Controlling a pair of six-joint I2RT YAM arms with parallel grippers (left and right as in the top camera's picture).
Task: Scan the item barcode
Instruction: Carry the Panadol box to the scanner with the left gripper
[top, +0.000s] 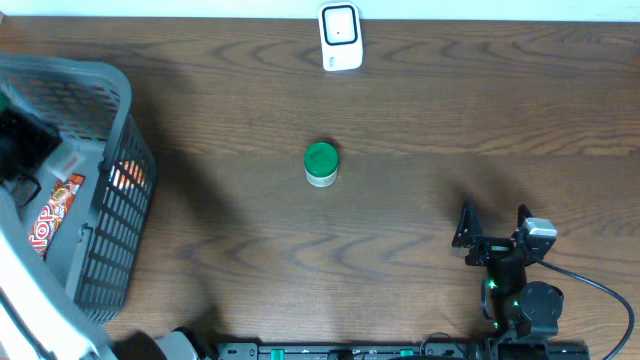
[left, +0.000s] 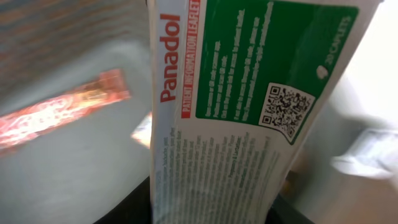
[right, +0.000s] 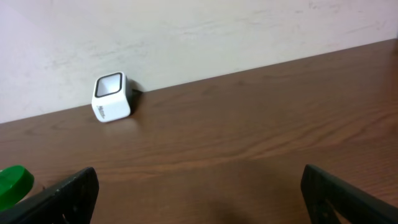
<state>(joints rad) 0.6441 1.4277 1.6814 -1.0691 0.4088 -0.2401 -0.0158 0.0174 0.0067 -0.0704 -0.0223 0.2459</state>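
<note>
Dark wood-grain bench, pale wall along its far edge

- Left edge: grey slatted basket (top: 100, 90), with a red snack packet (top: 55, 205) on its floor. We cannot make out the item from overhead. The left wrist view is filled by a Panadol box (left: 249, 112), which hangs over the basket floor with the packet behind it
- Left gripper (left: 211, 214): as far as we can tell it is clenched on the box's lower end. The carton rises from between dark shapes at the bottom of the frame
- Handling, our judgement: a light card carton whose thin walls dent under a hard squeeze, and the glossy print may slide. Best pinched across the narrow sides near one end, which leaves the printed faces free for the reader
- Looks: white carton with the brand in red up one edge. A green panel carries white print and a square matrix code, with fine grey text below. No striped barcode shows on these faces, so it may sit on a hidden side
- Bench centre: small jar with a green lid (top: 321, 163), standing alone
- Far edge, right of centre: white scanner (top: 340, 38), well apart from the basket
- Near edge, right: right gripper (top: 493, 222) released, jaws wide, nothing between them
</note>
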